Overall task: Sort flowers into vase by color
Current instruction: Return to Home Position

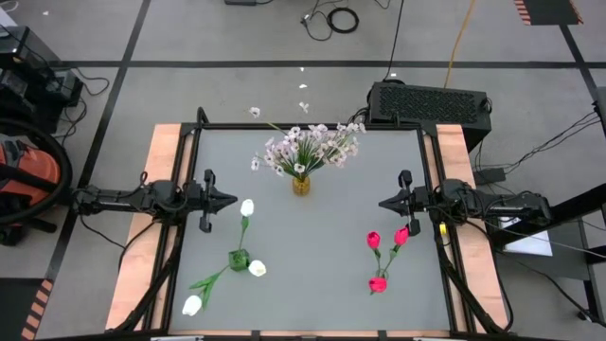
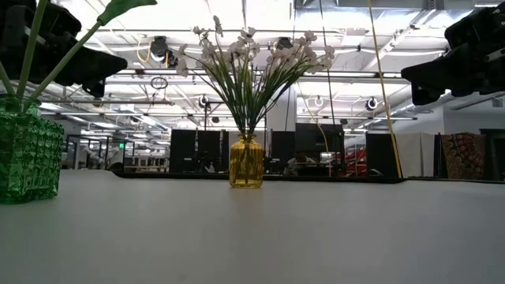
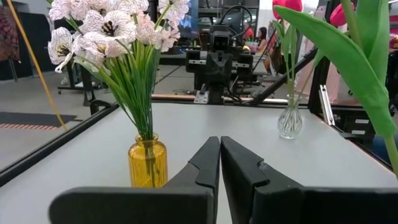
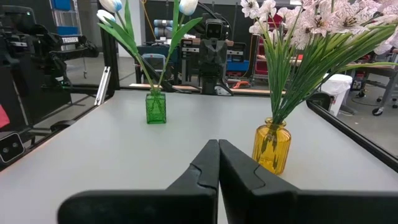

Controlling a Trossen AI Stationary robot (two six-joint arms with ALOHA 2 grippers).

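Looking down on a grey table [image 1: 312, 237] edged with pale wood, in a big workshop hall with cables [image 1: 331, 17] trailing over the floor; finding 3 vases on it, well apart. Spotting a yellow vase [image 1: 301, 185] upright at the far middle, carrying a fan of tiny white-lilac sprays [image 1: 312, 147] on green stems; noting a few blossoms [image 1: 304, 107] leaning out beyond the far edge. Picking out a green vase [image 1: 239, 259] on the near left, holding 3 white tulips [image 1: 247, 207] leaning out in different directions. Turning to the near right; seeing 3 red tulips [image 1: 373, 240] gathered in a transparent vase [image 3: 290, 121], plain from the left wrist view but hard to make out from above, so probably sitting where the stems meet. Finding the left gripper [image 1: 225, 200] hovering near the left edge, mid-depth, pointing inward, fingers pressed together and gripping nothing; finding the right gripper [image 1: 386, 203] mirroring it near the right edge, fingers likewise pressed together, carrying nothing. Seeing both grippers hanging above the surface in the low view, touching neither vases nor flowers.
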